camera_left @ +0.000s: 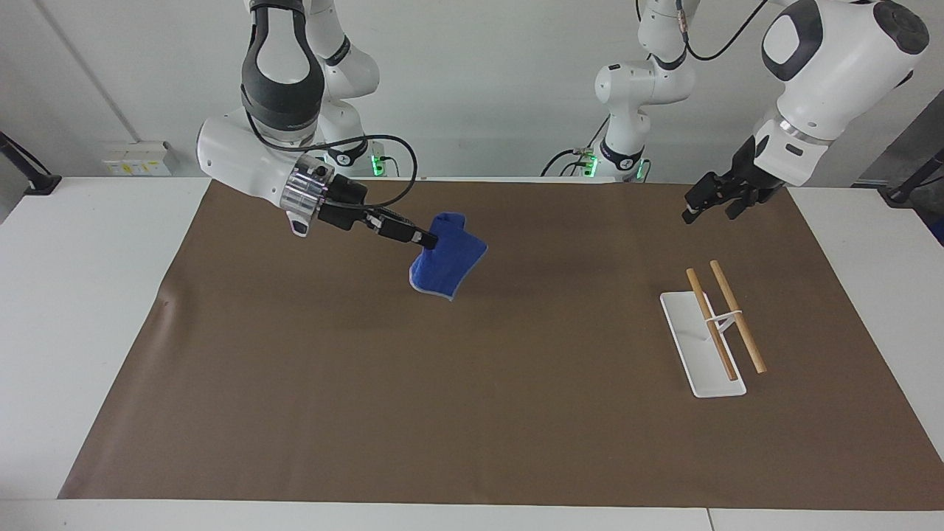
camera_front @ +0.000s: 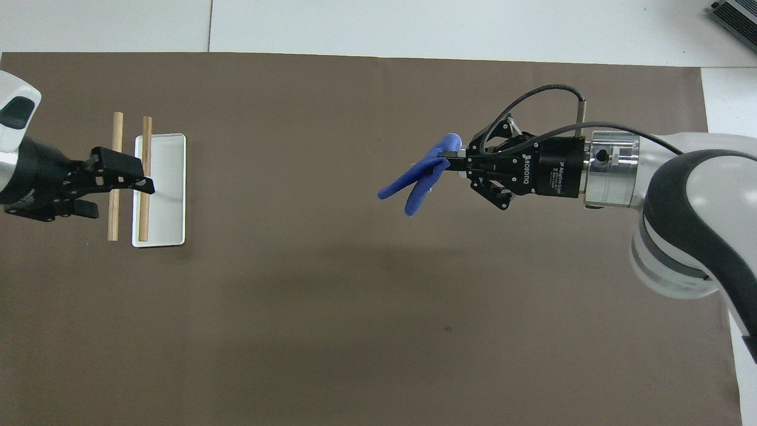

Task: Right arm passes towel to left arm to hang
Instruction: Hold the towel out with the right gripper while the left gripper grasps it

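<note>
Brown mat (camera_left: 472,413): right gripper (camera_left: 426,240) fingers pinch towel (camera_left: 448,264) aloft; left gripper (camera_left: 708,199) fingers spread.

White table (camera_left: 88,295) — brown mat (camera_left: 472,413) — white-based wooden rack (camera_left: 712,343).

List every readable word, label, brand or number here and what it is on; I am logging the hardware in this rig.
"ROBOTIQ": white letters on the black body of the right gripper, which is shut on the towel, overhead view.
Two smaller white lines beside that brand: too small to read.
Labels on the wall sockets, facing view: too blurred to read.
Left gripper, rack, brown mat: no text visible.
</note>
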Controlling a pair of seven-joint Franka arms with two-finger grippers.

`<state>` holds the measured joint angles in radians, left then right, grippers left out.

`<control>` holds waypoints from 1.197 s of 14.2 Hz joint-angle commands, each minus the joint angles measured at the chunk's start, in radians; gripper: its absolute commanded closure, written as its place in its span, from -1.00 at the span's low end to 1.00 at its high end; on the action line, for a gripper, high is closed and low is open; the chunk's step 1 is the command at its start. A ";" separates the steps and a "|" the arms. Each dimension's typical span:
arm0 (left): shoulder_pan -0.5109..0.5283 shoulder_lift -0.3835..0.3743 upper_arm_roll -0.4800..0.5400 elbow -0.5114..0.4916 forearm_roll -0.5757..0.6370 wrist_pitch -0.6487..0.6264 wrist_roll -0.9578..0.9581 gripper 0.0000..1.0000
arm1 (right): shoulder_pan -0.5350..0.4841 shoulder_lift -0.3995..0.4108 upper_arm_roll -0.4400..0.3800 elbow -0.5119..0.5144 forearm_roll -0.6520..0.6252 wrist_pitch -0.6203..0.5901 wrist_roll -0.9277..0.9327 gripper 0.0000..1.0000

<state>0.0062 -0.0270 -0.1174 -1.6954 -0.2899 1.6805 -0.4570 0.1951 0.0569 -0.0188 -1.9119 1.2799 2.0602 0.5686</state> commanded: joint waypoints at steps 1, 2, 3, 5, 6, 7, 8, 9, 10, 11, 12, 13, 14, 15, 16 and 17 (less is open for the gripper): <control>-0.096 -0.065 -0.010 -0.133 -0.104 0.199 -0.361 -1.00 | 0.044 -0.031 0.013 -0.045 0.038 0.072 0.060 1.00; -0.135 -0.079 -0.011 -0.174 -0.148 0.275 -0.458 -1.00 | 0.050 -0.035 0.014 -0.053 0.038 0.089 0.091 1.00; -0.153 -0.099 -0.013 -0.219 -0.196 0.333 -0.536 -1.00 | 0.059 -0.035 0.014 -0.055 0.042 0.093 0.121 1.00; -0.204 -0.129 -0.013 -0.298 -0.285 0.460 -0.703 -1.00 | 0.072 -0.046 0.014 -0.073 0.143 0.125 0.152 1.00; -0.225 -0.137 -0.013 -0.331 -0.314 0.528 -0.789 -1.00 | 0.073 -0.049 0.016 -0.081 0.203 0.155 0.154 1.00; -0.250 -0.148 -0.013 -0.355 -0.331 0.580 -0.872 -1.00 | 0.079 -0.051 0.028 -0.084 0.235 0.184 0.155 1.00; -0.274 -0.152 -0.013 -0.377 -0.336 0.625 -0.955 -1.00 | 0.093 -0.049 0.033 -0.084 0.246 0.211 0.168 1.00; -0.293 -0.154 -0.013 -0.392 -0.336 0.678 -1.045 -1.00 | 0.104 -0.049 0.033 -0.084 0.262 0.230 0.184 1.00; -0.316 -0.156 -0.013 -0.398 -0.336 0.726 -1.147 -1.00 | 0.112 -0.049 0.033 -0.084 0.282 0.244 0.189 1.00; -0.336 -0.153 -0.013 -0.398 -0.336 0.772 -1.236 -1.00 | 0.119 -0.049 0.033 -0.084 0.289 0.256 0.189 1.00; -0.357 -0.146 -0.013 -0.398 -0.336 0.824 -1.312 -1.00 | 0.139 -0.048 0.034 -0.084 0.291 0.283 0.189 1.00; -0.371 -0.143 -0.013 -0.400 -0.336 0.872 -1.360 -1.00 | 0.164 -0.046 0.034 -0.084 0.297 0.313 0.189 1.00; -0.380 -0.140 -0.013 -0.406 -0.336 0.919 -1.380 -1.00 | 0.182 -0.046 0.033 -0.084 0.308 0.342 0.185 1.00; -0.388 -0.137 -0.013 -0.406 -0.338 0.950 -1.382 -1.00 | 0.184 -0.046 0.034 -0.084 0.308 0.347 0.183 1.00; -0.393 -0.117 -0.013 -0.406 -0.338 0.976 -1.382 -1.00 | 0.184 -0.046 0.034 -0.084 0.308 0.347 0.183 1.00; -0.397 -0.107 -0.013 -0.406 -0.338 0.995 -1.382 -1.00 | 0.184 -0.045 0.034 -0.084 0.308 0.347 0.180 1.00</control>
<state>-0.3638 -0.1435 -0.1455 -2.0784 -0.6091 2.6139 -1.8275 0.3873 0.0368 0.0063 -1.9702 1.5611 2.3933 0.7436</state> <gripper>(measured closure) 0.000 0.934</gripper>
